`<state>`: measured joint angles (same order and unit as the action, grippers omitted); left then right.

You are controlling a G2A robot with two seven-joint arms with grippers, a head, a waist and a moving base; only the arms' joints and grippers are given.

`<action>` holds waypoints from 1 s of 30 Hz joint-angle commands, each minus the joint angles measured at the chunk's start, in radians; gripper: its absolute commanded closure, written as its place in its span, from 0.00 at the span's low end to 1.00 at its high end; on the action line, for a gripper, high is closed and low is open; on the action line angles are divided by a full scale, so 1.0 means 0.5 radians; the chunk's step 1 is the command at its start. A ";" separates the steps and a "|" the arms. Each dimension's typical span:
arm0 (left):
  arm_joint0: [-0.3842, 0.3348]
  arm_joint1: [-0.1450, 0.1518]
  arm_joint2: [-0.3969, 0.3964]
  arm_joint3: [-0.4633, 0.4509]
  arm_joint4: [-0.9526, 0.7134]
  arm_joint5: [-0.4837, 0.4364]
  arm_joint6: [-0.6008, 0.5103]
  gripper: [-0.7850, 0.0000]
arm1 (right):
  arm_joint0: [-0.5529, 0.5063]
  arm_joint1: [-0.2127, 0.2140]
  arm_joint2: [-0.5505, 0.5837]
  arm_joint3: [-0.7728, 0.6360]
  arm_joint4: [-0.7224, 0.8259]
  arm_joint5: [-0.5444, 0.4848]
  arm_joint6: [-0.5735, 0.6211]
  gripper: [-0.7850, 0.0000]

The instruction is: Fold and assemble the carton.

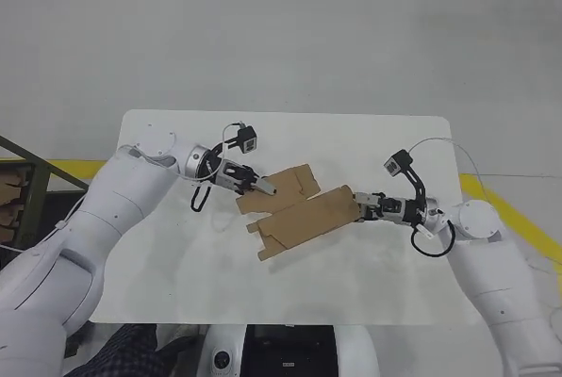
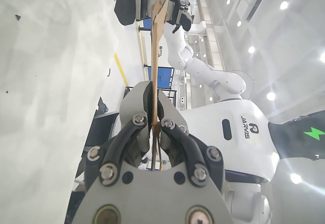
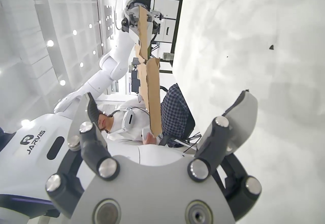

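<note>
Toward the left side of the white tabletop (image 1: pixel 168 283), the left gripper (image 2: pixel 153 90) has its claw pressed together on the near end of the carton (image 1: pixel 305 219), with the brown board pinched between the 2 dark pads; from above, that grip sits on the smaller flap section that points toward the far left corner. The carton itself hangs over the middle of the tabletop as a flat, collapsed blank. Both wrist views show it edge-on as a thin sheet with a gap between it and the white surface, so it looks lifted clear of the tabletop rather than lying on it. Its longer section runs on toward the right edge, with notched flaps at its left end. At that right end, the right gripper (image 1: pixel 359 209) has its claw wide apart, 1 finger on each side of the board's plane, gripping nothing; whether the pads touch the board cannot be told. As a judgement, the task is at an early stage: the blank is picked up and held by 1 arm, but no panel stands up, no box shape is opened and no flap is folded or tucked. Opening the sleeve, squaring it and closing the flaps all remain.
</note>
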<state>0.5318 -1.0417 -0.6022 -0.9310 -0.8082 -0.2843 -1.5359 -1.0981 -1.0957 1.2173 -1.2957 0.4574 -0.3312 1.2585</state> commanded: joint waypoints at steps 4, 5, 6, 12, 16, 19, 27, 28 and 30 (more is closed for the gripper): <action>-0.035 0.001 0.069 -0.011 -0.006 0.000 0.000 1.00 | 0.022 -0.009 -0.061 0.041 -0.014 0.026 -0.003 0.51; -0.042 0.001 0.078 -0.012 -0.012 0.000 0.000 1.00 | 0.025 -0.010 -0.068 0.048 -0.009 0.023 0.004 0.57; -0.048 0.002 0.084 -0.010 -0.021 0.000 0.000 1.00 | 0.027 -0.011 -0.073 0.055 0.003 0.023 0.011 0.62; -0.063 0.002 0.111 0.001 -0.049 0.000 0.000 1.00 | 0.033 -0.010 -0.080 0.072 0.040 0.026 0.035 0.90; -0.067 0.001 0.119 0.003 -0.067 0.000 0.000 1.00 | 0.035 -0.009 -0.089 0.078 0.041 0.038 0.037 1.00; -0.070 0.003 0.118 0.002 -0.077 0.000 0.000 1.00 | 0.035 -0.010 -0.102 0.072 0.045 0.044 0.035 1.00; -0.052 0.010 0.052 0.008 -0.160 0.000 0.000 0.00 | 0.020 -0.007 -0.094 0.042 0.134 0.047 0.070 1.00; -0.044 0.011 0.027 0.016 -0.185 -0.001 0.000 0.00 | 0.014 -0.006 -0.088 0.037 0.150 0.045 0.075 1.00; -0.021 0.012 -0.029 0.034 -0.230 -0.018 0.018 0.00 | 0.000 -0.003 -0.073 0.029 0.181 0.047 0.079 1.00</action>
<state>0.5155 -1.0359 -0.6034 -0.9181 -0.9134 -0.2888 -1.5319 -1.0953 -1.0977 1.1777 -1.2800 0.5418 -0.3079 1.2979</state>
